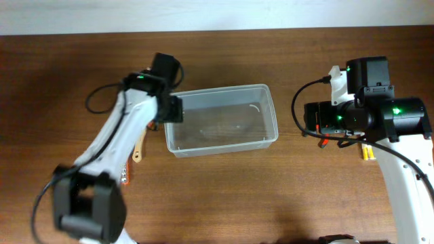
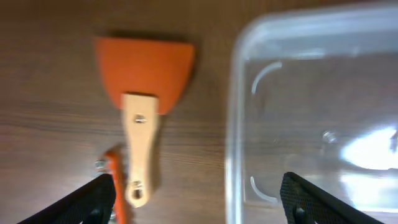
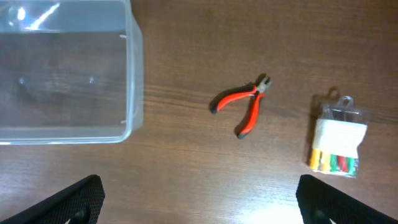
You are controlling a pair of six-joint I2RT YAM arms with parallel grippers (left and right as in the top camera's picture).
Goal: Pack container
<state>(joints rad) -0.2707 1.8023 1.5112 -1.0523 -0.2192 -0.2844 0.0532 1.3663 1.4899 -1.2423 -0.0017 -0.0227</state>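
The container (image 1: 224, 125) stands empty near the middle of the table (image 1: 271, 203), a little closer to the far edge, so nothing is packed yet.

On its side toward the left edge lies a scraper (image 2: 142, 118) with an orange blade and a wooden handle, close to the wall but not touching it. The left end effector (image 2: 199, 193) hovers over that wall and the scraper, with its fingers spread wide.

I judge the scraper is your first pick. Move toward the left edge until the handle lies between the fingers, then close across the narrow handle, not the wide blade. The scraper is flat, so go low to the table. A small orange thing (image 2: 118, 193) lies beside the handle end; I cannot tell what it is, so keep the fingers off it.

Toward the right edge lie red pliers (image 3: 250, 109) and a packet (image 3: 336, 140), well apart from the container. The right end effector (image 3: 199, 199) is also spread and holds nothing.
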